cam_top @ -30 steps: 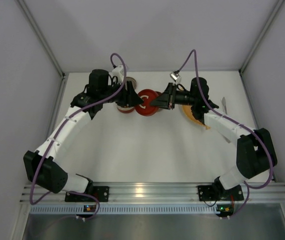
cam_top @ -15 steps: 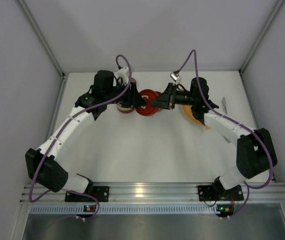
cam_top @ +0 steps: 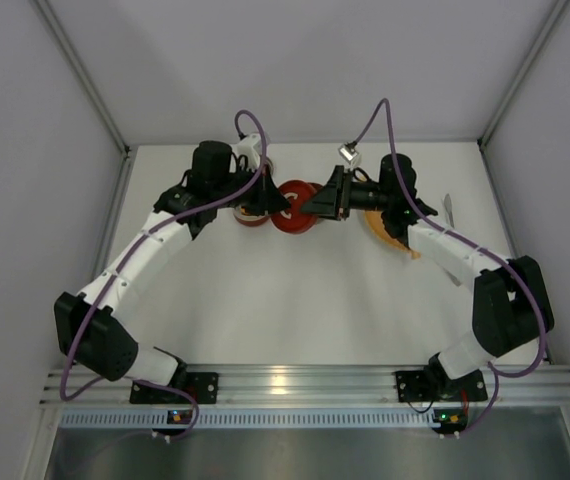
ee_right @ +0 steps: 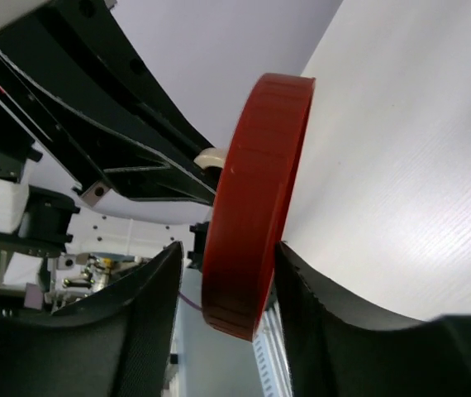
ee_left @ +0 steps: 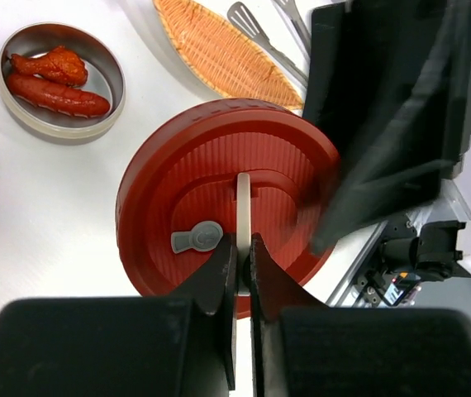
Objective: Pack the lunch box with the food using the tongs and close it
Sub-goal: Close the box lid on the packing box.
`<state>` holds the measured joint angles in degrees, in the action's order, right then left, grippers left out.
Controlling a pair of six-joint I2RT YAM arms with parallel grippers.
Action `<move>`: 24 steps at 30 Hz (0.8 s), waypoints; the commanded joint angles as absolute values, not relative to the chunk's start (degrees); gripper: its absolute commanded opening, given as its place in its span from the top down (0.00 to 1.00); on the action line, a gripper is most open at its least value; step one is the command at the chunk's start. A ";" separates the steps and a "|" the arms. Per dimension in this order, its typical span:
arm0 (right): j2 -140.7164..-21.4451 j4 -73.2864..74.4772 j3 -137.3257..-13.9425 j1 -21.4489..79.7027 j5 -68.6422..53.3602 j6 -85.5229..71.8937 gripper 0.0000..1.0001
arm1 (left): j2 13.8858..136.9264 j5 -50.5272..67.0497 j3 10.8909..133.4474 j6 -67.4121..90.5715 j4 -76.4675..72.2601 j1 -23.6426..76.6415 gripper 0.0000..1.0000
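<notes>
Nearest in the left wrist view, the left claw [ee_left: 242,241] is pinched fully shut on the thin white handle [ee_left: 242,194] that stands up from the red lid [ee_left: 178,190], so the lid is in its grasp. Across the lid, the right claw [ee_right: 229,248] straddles the rim with its jaws spread, a sliver of gap showing on one side, so it holds nothing firmly. Whether the lid rests on the worktop [ee_left: 54,215] or hangs just above it I cannot tell. Beyond the lid sits an open tin [ee_left: 116,70] with the food [ee_left: 58,95] in it, a drumstick-shaped piece and a sausage-shaped one. Farther off lies the orange dish [ee_left: 219,54], showing no food, with the tongs [ee_left: 262,43] along its far side, apart from both claws. This looks like the closing step: next, the right claw should back clear of the rim, and the left should carry the lid level over the tin and seat it squarely.
</notes>
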<state>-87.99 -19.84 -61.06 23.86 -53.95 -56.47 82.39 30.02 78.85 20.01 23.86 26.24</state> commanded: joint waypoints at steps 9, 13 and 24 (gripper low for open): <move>-85.17 3.22 -68.55 14.95 -52.04 -36.41 0.01 | 83.14 10.57 88.85 20.56 38.04 25.66 1.00; -84.99 17.90 -73.29 10.47 -45.29 -22.63 0.01 | 86.39 0.81 90.61 24.69 41.48 25.58 1.00; -78.67 33.57 -74.18 6.59 -31.21 -8.62 0.01 | 105.54 -10.37 104.31 32.60 49.83 21.54 1.00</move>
<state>-82.21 28.12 -73.30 7.16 -35.75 -14.15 102.56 -6.72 99.29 28.29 46.48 23.03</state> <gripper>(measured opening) 0.993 0.066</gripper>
